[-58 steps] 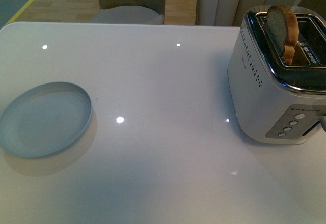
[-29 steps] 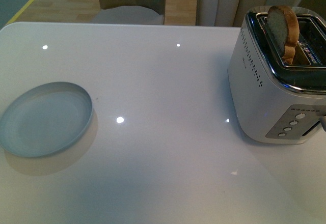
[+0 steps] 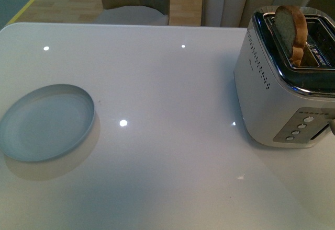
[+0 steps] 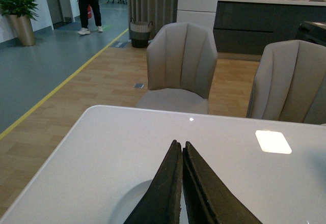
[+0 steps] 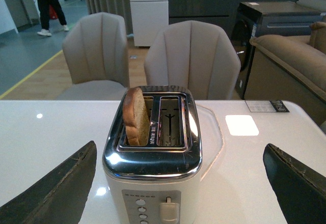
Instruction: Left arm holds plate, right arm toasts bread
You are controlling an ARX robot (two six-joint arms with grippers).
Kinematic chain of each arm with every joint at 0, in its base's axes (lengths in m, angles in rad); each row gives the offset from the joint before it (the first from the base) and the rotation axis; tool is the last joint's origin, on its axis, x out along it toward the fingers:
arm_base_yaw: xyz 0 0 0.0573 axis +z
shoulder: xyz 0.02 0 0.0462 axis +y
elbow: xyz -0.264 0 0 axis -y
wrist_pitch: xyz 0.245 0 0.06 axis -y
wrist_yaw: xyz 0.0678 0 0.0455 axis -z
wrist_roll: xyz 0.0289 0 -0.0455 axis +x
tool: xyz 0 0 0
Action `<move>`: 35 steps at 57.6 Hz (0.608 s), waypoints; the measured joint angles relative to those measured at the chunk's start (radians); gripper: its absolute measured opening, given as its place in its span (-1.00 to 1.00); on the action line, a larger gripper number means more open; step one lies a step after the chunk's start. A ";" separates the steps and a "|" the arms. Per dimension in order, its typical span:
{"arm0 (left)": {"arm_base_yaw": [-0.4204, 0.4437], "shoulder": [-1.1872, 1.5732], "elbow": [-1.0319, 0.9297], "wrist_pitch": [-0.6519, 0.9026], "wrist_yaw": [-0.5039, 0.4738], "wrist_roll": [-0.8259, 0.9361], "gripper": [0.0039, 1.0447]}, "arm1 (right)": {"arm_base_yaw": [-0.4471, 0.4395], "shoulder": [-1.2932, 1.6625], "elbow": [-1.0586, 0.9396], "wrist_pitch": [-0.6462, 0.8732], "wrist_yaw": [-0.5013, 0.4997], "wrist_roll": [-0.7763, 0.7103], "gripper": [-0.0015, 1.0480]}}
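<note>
The pale blue-grey plate (image 3: pixel 47 122) lies flat at the table's left side; neither arm shows in the front view. My left gripper (image 4: pixel 179 143) is shut with nothing between its fingers, hovering over the table with the plate's rim (image 4: pixel 127 211) just below it. The bread (image 3: pixel 291 29) stands upright in the left slot of the white and chrome toaster (image 3: pixel 285 83), its rounded end sticking out. My right gripper (image 5: pixel 179 145) is open wide, facing the toaster's control end (image 5: pixel 153 183), apart from it. The bread (image 5: pixel 136 116) and the raised lever (image 5: pixel 168 210) show between its fingers.
The glossy white table (image 3: pixel 172 99) carries only the plate and toaster. Beige chairs (image 4: pixel 182 63) stand beyond the far edge. The toaster's second slot (image 5: pixel 169 121) holds nothing. A person (image 4: pixel 89 2) walks far off in the room.
</note>
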 joint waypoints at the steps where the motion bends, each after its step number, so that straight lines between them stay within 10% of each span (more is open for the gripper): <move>1: 0.000 -0.003 -0.003 -0.001 0.000 0.000 -0.95 | 0.000 0.000 0.000 0.000 0.000 0.000 0.83; 35: 0.000 -0.289 -0.007 -0.274 0.000 0.000 -0.95 | 0.000 0.000 0.000 0.000 0.000 0.000 0.83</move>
